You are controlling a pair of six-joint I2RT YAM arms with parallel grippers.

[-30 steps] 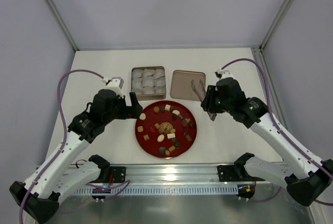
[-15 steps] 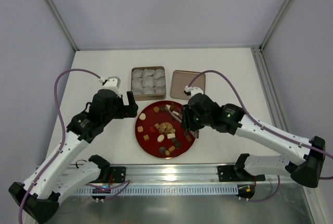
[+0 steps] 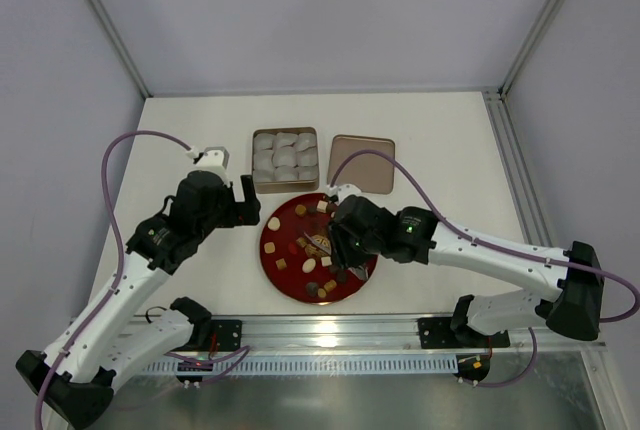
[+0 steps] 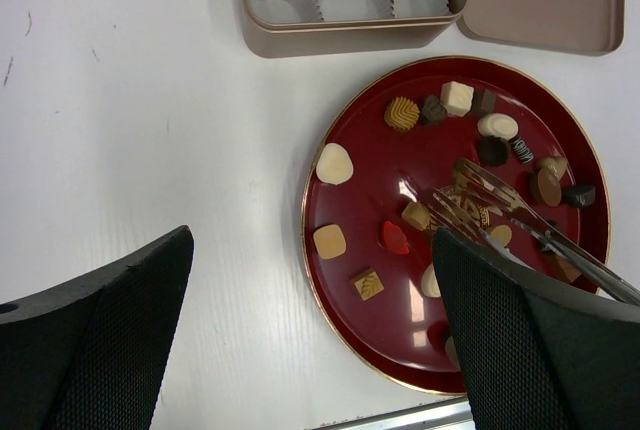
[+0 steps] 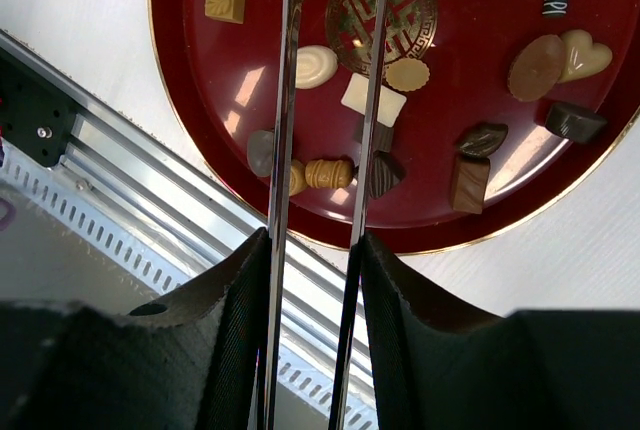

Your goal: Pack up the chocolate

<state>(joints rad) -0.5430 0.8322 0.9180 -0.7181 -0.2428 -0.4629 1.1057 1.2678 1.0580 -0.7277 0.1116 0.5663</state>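
Having been swung over the red plate [image 5: 460, 40], tongs [image 5: 283, 100] pinched in the right gripper [image 5: 310, 250] are poised to pick chocolate [image 5: 316, 66]; the left gripper [image 4: 312, 250] is spread wide.

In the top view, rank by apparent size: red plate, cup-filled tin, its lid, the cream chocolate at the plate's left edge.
1. red plate
2. tin and lid: look about alike, so unranked
3. cream chocolate, far the smallest
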